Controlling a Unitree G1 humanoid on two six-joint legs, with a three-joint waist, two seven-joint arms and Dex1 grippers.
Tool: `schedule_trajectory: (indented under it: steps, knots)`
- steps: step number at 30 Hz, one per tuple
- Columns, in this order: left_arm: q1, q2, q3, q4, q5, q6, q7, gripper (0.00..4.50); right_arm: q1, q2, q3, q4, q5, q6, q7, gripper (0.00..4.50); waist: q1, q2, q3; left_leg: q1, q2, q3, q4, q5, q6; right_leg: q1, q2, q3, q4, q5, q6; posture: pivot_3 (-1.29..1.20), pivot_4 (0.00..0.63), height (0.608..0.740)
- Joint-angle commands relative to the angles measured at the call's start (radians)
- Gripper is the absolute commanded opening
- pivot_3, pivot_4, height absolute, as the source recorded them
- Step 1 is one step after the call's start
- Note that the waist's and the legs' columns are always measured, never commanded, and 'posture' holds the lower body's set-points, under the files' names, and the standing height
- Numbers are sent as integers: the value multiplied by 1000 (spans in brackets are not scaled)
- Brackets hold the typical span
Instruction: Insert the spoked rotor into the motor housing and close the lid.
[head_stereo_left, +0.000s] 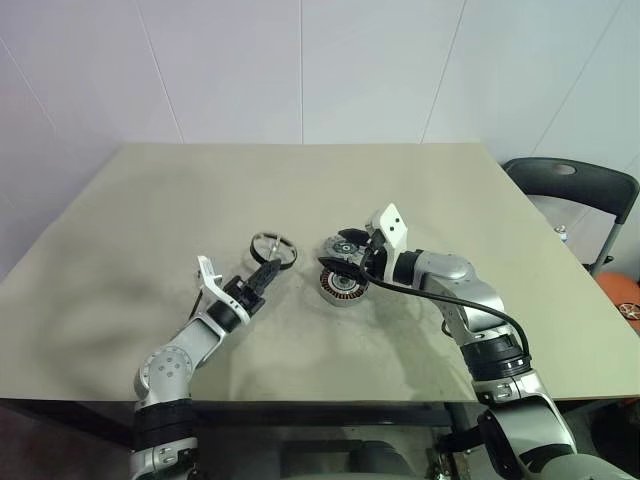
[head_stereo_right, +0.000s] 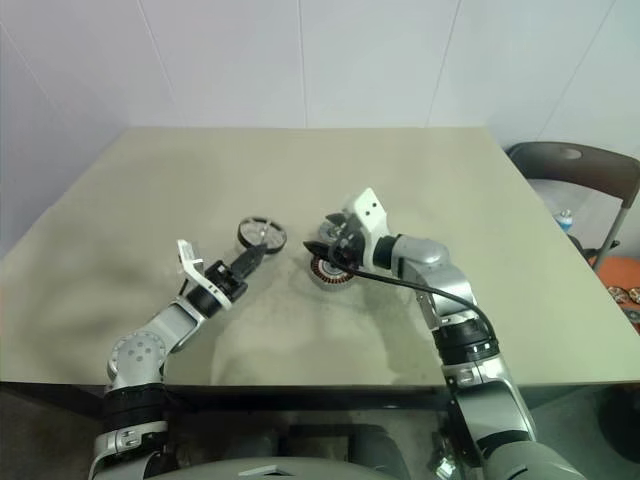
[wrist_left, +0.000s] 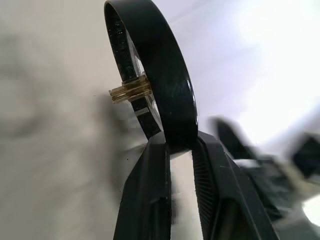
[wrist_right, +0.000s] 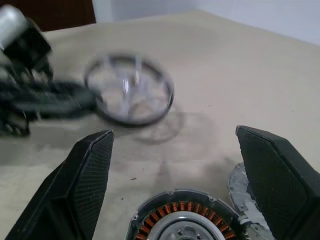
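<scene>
Because your left claw (head_stereo_left: 270, 268) has its two fingers pinched on the dark rim of the spoked rotor (head_stereo_left: 273, 247), you are carrying it by one edge only, well off its centre. It hangs just clear of the table (head_stereo_left: 120, 220), a little to the left of the motor housing (head_stereo_left: 343, 284). The rotor looks like rigid metal, so it should not flex, but the smooth rim could slip or swing in so narrow a bite; move gently. A brass-coloured hub (wrist_left: 131, 90) juts from its middle, and that probably has to meet the silver centre of the housing, so keep the disc level on the way down. Your right claw (head_stereo_left: 343, 258) hovers directly over the housing with its jaws spread wide, holding nothing. The housing looks heavy and stiff; steady it by its outer ring, away from the copper windings.
</scene>
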Motion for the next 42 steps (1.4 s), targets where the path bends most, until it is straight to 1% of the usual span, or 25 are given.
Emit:
schedule_trajectory:
  steps: [1, 3, 5, 7, 10, 13, 17, 20, 23, 26, 29, 33, 35, 37, 39, 40, 41, 42]
  knots:
    - [4, 19, -21, -60, -51, 8, -81, 353, 2, -45, -63, -32, 70, 24, 59, 4080, 2, 0, 0, 0, 0, 0, 0, 0, 0, 0, 0, 0, 0, 0, 0, 0, 0, 740]
    - [8, 33, -43, -59, -54, 24, -113, 353, 27, -87, -63, -57, 96, 49, 111, 4080, 3, 0, 0, 0, -1, 0, 0, 0, 0, 1, -1, 0, -1, 0, 0, 0, 0, 740]
    - [-11, 35, -70, -13, -53, 47, -144, 353, 57, -143, -71, -64, 107, 64, 153, 4080, 3, 0, 0, 0, -1, 0, 0, 0, 1, 1, -1, 0, -2, 0, 0, 0, 0, 740]
    - [-42, 33, -107, 66, -17, 60, -167, 353, 80, -194, -75, -66, 111, 74, 188, 4080, 4, 0, 0, 0, -1, 0, 0, 0, 1, 1, 0, 0, -2, 0, 0, 0, 0, 740]
    - [-88, 24, -155, 162, 28, 51, -220, 353, 95, -235, -77, -63, 106, 75, 203, 4080, 2, 0, 1, 1, -2, 0, 1, 0, 1, 2, 1, 0, -2, -1, -1, 0, 0, 740]
    - [-149, 6, -166, 250, 46, 43, -260, 353, 103, -244, -83, -73, 109, 79, 196, 4080, -1, -1, 2, 1, -3, 0, 1, 0, 1, 2, 3, 0, -2, 0, -1, 0, 0, 740]
    - [-230, -14, -200, 357, 105, 14, -317, 353, 119, -240, -89, -98, 115, 89, 181, 4080, 2, -2, 2, 1, -3, 0, 1, 0, 1, 2, 5, 0, -2, 0, 0, 0, 0, 740]
    - [-261, -29, -200, 367, 112, 19, -340, 353, 132, -239, -94, -124, 122, 100, 171, 4080, 2, -2, 2, 0, -3, 0, 1, 0, 1, 2, 4, 0, -3, 1, 2, 0, 0, 740]
    - [-258, -31, -194, 361, 119, 25, -344, 353, 139, -239, -97, -134, 127, 105, 161, 4080, 2, -2, 2, 0, -3, 0, 0, 0, 2, 2, 4, 0, -4, 1, 3, 0, 0, 740]
    - [-229, -14, -177, 286, 113, 31, -330, 353, 147, -237, -95, -145, 132, 107, 149, 4080, 2, -2, 2, 0, -2, -1, 0, 0, 2, 2, 4, 0, -4, 1, 3, 0, 0, 740]
    - [-203, 16, -158, 218, 127, 19, -288, 959, 150, -228, -85, -150, 130, 107, 139, 4080, 2, -2, 2, 0, -2, -1, 0, 0, 2, 2, 4, 0, -4, 1, 3, 0, 0, 740]
    - [-150, 97, -170, 104, 190, -31, -285, 2243, 138, -210, -61, -153, 128, 114, 136, 4080, -1, -1, 2, 1, -1, -1, 0, 0, 2, 2, 4, 0, -3, 1, 3, 0, 0, 740]
    - [-118, 148, -197, 43, 239, -70, -305, 2947, 132, -202, -52, -147, 122, 113, 136, 4080, 1, -1, 2, 1, 0, -1, 0, 0, 2, 2, 4, 0, -3, 1, 3, 0, 0, 740]
    - [-81, 205, -248, -11, 323, -138, -334, 3627, 124, -196, -45, -135, 117, 109, 137, 4080, 3, -1, 2, 1, 0, -1, 0, 0, 2, 2, 3, 0, -2, 1, 2, 0, 0, 740]
    - [-48, 282, -362, -19, 552, -337, -318, 4275, 114, -187, -34, -123, 111, 104, 140, 4080, 4, 0, 3, 1, -1, 0, 0, 0, 1, 2, 2, 0, -3, 0, 0, 0, 0, 740]
    - [-41, 315, -409, -7, 656, -440, -307, 4442, 109, -182, -29, -120, 110, 103, 142, 4080, 4, 0, 3, 1, -1, -1, 0, 0, 1, 2, 1, 0, -3, -1, 0, 0, 0, 740]
    - [-38, 333, -437, 7, 722, -519, -303, 4442, 104, -178, -24, -115, 109, 102, 143, 4080, 5, 0, 3, 1, -1, 0, 0, -1, 1, 2, 0, 1, -3, -1, -1, 0, 0, 740]
    - [-42, 336, -440, 22, 745, -563, -301, 4442, 99, -175, -21, -109, 108, 101, 143, 4080, 6, 0, 3, 1, -1, 0, 0, -1, 1, 2, 0, 1, -4, -1, -1, 0, 0, 740]
